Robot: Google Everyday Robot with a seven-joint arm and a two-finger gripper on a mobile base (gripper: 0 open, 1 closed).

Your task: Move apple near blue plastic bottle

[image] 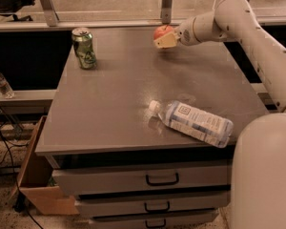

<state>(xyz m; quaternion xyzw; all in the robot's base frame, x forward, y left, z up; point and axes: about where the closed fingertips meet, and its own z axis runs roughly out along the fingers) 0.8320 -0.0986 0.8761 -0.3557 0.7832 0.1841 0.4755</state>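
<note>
The table (114, 94) has the bottle (195, 122) lying on its side right of centre, cap pointing left, well apart from the gripper (163, 38) up at top centre, which looks clamped on the apple (160, 31). So I'd call this the pickup/carry step. Next move is hauling the apple down-frame and setting it just beside the bottle without bumping it, since it'd probably roll.

The gripper (165, 40), far across the table (119, 99), partly hides the apple (159, 30)
</note>
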